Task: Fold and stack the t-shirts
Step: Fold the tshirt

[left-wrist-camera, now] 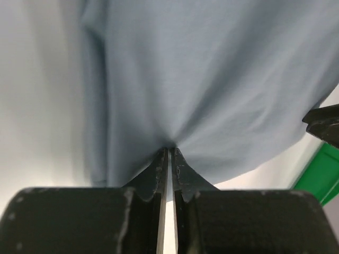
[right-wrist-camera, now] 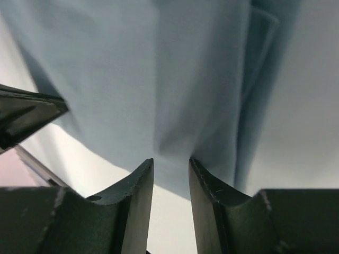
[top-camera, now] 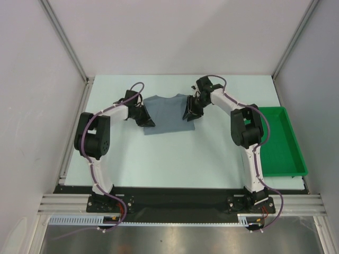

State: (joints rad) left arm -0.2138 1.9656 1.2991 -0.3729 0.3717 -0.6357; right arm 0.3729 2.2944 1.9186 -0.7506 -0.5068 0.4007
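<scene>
**While the near hem is being pinched: lift both corners level**

Since the left gripper (top-camera: 146, 123) is clamped on the t-shirt (top-camera: 168, 114) at its near-left hem and the right gripper (top-camera: 189, 116) has narrow jaws at the near-right hem, hold unclear, I'd confirm that pinch first. The shirt lies far-centre on the table (top-camera: 175, 159). Bare room lies near; the far edge is close; the green tray (top-camera: 280, 143) is well right.

This is a robotics lab test cell. White panel walls (top-camera: 169, 37) framed by aluminium-profile posts (top-camera: 63, 39) enclose a pale table (top-camera: 175, 159). A cabled left arm (top-camera: 95, 137) and right arm (top-camera: 246, 129) are bolted to a metal rail (top-camera: 180, 203), near a t-shirt (top-camera: 167, 114) and a green plastic tray (top-camera: 280, 143).
</scene>
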